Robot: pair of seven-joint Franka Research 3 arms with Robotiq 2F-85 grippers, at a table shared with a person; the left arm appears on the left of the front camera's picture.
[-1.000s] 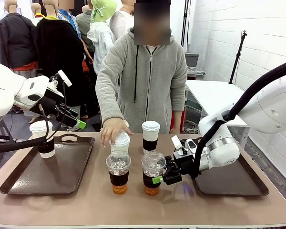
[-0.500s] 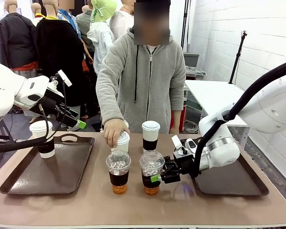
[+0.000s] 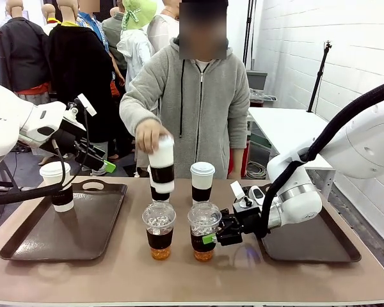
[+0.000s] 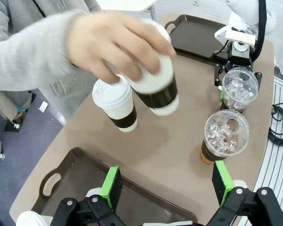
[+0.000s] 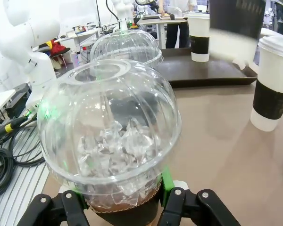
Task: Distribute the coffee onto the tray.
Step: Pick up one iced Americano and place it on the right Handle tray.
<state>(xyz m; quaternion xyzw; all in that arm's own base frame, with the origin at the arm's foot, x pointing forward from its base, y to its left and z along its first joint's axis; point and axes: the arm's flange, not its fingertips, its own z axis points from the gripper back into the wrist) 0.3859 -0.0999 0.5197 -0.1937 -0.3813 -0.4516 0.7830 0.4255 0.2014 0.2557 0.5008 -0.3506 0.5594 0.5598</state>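
Holding clear cup [image 3: 201, 220] by sleeve in clenched R pincer [image 3: 211, 238], on table [image 3: 115, 281] just beside R tray [image 3: 310, 258]. Lift straight, keep upright, steer off twin cup [image 3: 159, 220]; set down slow on tray. Hovering w/ L pincer [image 4: 167, 188] released, empty, above L tray [image 3: 25, 240]. Mind person's hand [image 3: 147, 135] lifting white cup [image 3: 161, 167].

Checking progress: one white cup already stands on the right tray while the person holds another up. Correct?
No. The front view shows that white cup on the left tray, not the right; the person's hand does hold another white cup up.
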